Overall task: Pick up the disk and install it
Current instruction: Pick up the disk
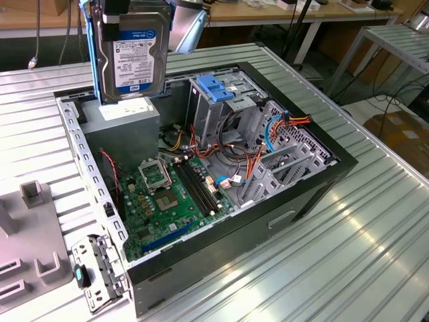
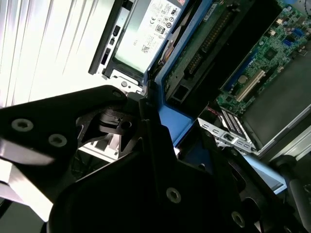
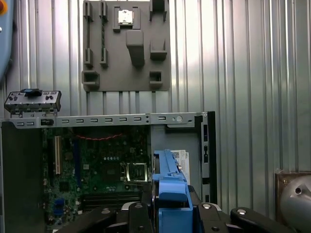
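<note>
The disk [image 1: 129, 57], silver-grey with a white, blue and black label and blue side rails, hangs upright at the exterior view's upper left. My gripper [image 1: 131, 8] is shut on its top end. It is held in the air above the grey box with a white sticker [image 1: 124, 119] in the open computer case [image 1: 295, 204]. In the second wrist view the disk [image 2: 206, 46] runs away from my gripper [image 2: 160, 145], one blue rail [image 2: 171, 119] between the black fingers. In the first wrist view the disk's blue rail [image 3: 170, 187] stands out from my gripper [image 3: 170, 216].
Inside the case lie the green motherboard [image 1: 167, 201], a metal cage with a blue latch [image 1: 218, 90] and loose orange and blue cables [image 1: 268, 131]. A grey fixture plate [image 3: 126, 46] and a small metal bracket [image 3: 31, 101] rest on the ribbed metal table [image 1: 375, 248].
</note>
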Tool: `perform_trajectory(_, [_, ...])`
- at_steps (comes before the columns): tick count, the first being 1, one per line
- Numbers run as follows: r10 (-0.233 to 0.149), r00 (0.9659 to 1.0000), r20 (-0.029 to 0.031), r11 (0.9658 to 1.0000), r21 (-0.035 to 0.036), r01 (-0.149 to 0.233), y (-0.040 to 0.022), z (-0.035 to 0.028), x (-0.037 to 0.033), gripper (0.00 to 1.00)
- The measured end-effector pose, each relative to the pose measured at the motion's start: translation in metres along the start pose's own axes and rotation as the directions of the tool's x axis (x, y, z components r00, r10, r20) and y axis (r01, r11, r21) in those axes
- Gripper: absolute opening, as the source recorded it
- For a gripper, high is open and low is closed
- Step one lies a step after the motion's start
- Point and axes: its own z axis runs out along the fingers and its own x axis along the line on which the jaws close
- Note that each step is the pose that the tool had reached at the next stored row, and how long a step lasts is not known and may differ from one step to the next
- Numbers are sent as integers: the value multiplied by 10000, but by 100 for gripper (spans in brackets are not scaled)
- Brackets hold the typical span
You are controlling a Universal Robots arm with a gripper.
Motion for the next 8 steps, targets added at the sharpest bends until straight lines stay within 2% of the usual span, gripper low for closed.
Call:
perform_trajectory(6, [0, 10000, 0, 10000, -1, 0, -108, 9, -3, 37])
perform_trajectory(8, [1, 10000, 1, 10000, -1, -1, -117, 9, -3, 37])
